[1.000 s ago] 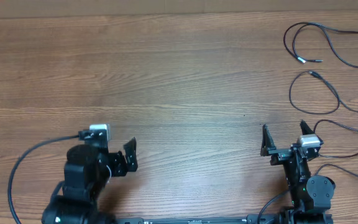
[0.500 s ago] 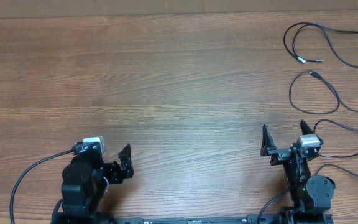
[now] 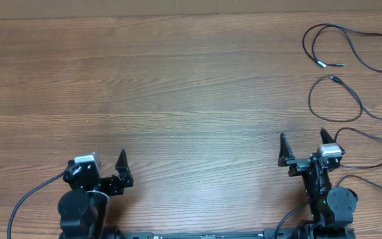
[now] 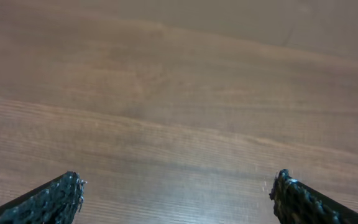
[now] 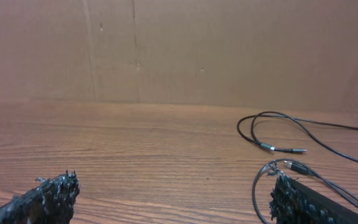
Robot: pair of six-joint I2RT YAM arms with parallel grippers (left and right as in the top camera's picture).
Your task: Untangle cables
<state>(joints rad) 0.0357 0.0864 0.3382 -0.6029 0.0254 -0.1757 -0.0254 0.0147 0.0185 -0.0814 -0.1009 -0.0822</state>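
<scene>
Thin black cables lie as separate loose loops at the table's far right. One loop (image 3: 323, 38) is at the back, and a second (image 3: 345, 99) lies in front of it. More cord (image 3: 377, 143) runs off the right edge. In the right wrist view the back loop (image 5: 263, 127) and the nearer plug end (image 5: 294, 167) show at right, ahead of the right finger. My right gripper (image 3: 303, 145) (image 5: 173, 196) is open and empty, short of the cables. My left gripper (image 3: 105, 174) (image 4: 176, 196) is open and empty at the front left, over bare wood.
The wooden table (image 3: 178, 86) fills the overhead view. A brown cardboard wall (image 5: 166, 50) stands behind its far edge. A thin black arm cable trails from the left gripper to the front edge.
My left arm has drawn back toward the front left, its gripper still open. The right arm and the cables have not moved.
</scene>
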